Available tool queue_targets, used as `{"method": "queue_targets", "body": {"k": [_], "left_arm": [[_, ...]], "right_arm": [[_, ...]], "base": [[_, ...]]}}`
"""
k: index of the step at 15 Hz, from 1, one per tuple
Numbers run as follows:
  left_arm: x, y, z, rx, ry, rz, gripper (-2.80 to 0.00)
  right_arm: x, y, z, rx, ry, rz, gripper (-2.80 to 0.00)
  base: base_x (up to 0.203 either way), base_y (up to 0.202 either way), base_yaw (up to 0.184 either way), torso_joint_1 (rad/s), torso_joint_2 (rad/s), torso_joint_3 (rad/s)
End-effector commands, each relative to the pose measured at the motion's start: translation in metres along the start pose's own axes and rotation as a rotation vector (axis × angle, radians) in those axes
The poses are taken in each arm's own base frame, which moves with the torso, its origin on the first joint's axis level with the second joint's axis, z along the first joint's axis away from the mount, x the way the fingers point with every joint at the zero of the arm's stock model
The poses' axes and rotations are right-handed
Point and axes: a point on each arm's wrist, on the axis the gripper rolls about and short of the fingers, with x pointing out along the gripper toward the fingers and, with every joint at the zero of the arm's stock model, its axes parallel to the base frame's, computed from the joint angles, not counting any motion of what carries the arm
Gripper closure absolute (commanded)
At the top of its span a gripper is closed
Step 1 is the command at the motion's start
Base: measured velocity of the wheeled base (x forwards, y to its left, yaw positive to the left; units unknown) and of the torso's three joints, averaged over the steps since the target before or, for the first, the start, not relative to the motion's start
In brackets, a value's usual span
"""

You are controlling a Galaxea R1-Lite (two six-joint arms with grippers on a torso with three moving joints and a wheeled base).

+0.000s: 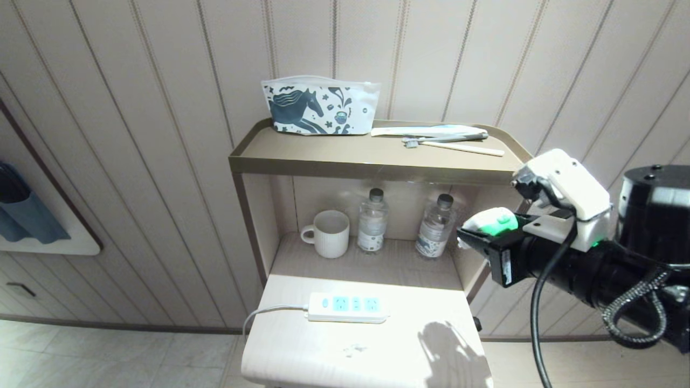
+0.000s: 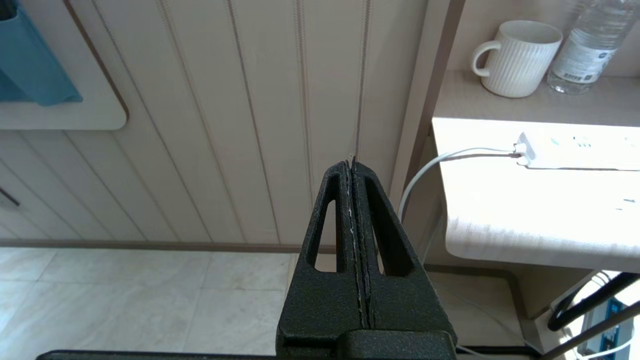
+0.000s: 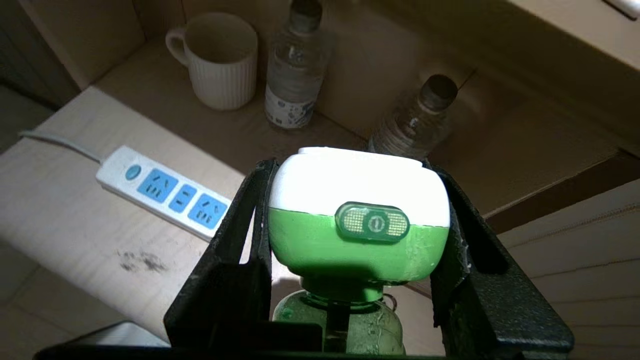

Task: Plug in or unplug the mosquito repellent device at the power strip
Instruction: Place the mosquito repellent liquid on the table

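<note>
My right gripper (image 3: 352, 210) is shut on the mosquito repellent device (image 3: 357, 220), its black fingers pressing both sides of the white-and-green head; the translucent green bottle (image 3: 345, 325) shows below the head. In the head view the device (image 1: 490, 222) hangs in the air at the right of the shelf unit, above and right of the power strip (image 1: 347, 307). The white power strip (image 3: 165, 190) with light-blue sockets lies flat on the pale lower tabletop (image 1: 345, 350), no plug in it. My left gripper (image 2: 352, 165) is shut and empty, off to the table's left over the floor.
A white ribbed mug (image 1: 328, 233) and two clear water bottles (image 1: 372, 220) (image 1: 435, 225) stand on the middle shelf behind the strip. A horse-print pouch (image 1: 318, 105) and toothbrushes (image 1: 450, 141) lie on the top shelf. The strip's white cord (image 1: 264, 315) hangs off the table's left edge.
</note>
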Motion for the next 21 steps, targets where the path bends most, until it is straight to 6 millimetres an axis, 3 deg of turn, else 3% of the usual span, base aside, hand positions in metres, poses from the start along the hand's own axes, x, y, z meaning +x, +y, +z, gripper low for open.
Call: {"method": "queue_targets", "body": {"k": [1, 21], "left_arm": [[0.000, 0.000, 0.000, -0.004, 0.000, 0.001, 0.00], [0.000, 0.000, 0.000, -0.004, 0.000, 0.003, 0.00]], "right_arm": [[0.004, 0.002, -0.001, 0.017, 0.006, -0.006, 0.00], [0.002, 0.002, -0.013, 0.043, 0.029, -0.077, 0.00]], "base": [[0.000, 0.000, 0.000, 0.000, 0.00, 0.000], [0.000, 0.000, 0.000, 0.000, 0.00, 0.000]]}}
